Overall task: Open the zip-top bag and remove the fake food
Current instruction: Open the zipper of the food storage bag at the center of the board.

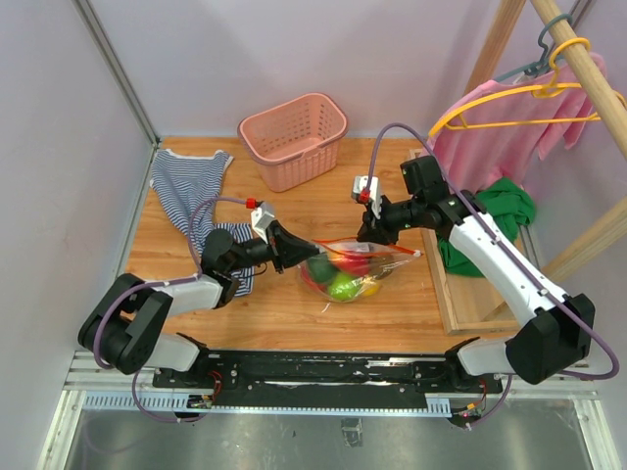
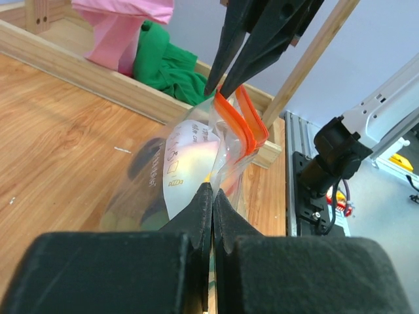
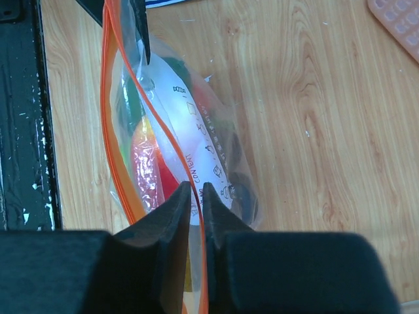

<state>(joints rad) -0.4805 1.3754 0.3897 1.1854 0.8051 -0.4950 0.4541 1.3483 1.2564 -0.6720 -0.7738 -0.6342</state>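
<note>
The zip-top bag [image 1: 355,268] lies mid-table, clear plastic with an orange zip strip [image 2: 239,124] and a white label [image 3: 196,140]. The fake food [image 1: 343,285] shows through it: a green piece, red ones and a yellow one. My left gripper [image 1: 302,255] is shut on the bag's left end, plastic pinched between its pads [image 2: 213,191]. My right gripper [image 1: 365,233] is on the far side of the mouth. Its fingers [image 3: 195,187] are shut on one orange lip. The two lips stand apart, so the mouth gapes.
A pink slotted basket [image 1: 294,137] stands at the back. Striped cloth [image 1: 186,188] lies at the left. A pink shirt on a grey-blue hanger [image 1: 509,116], a green cloth [image 1: 502,210] and a wooden rack base [image 1: 460,289] are at the right.
</note>
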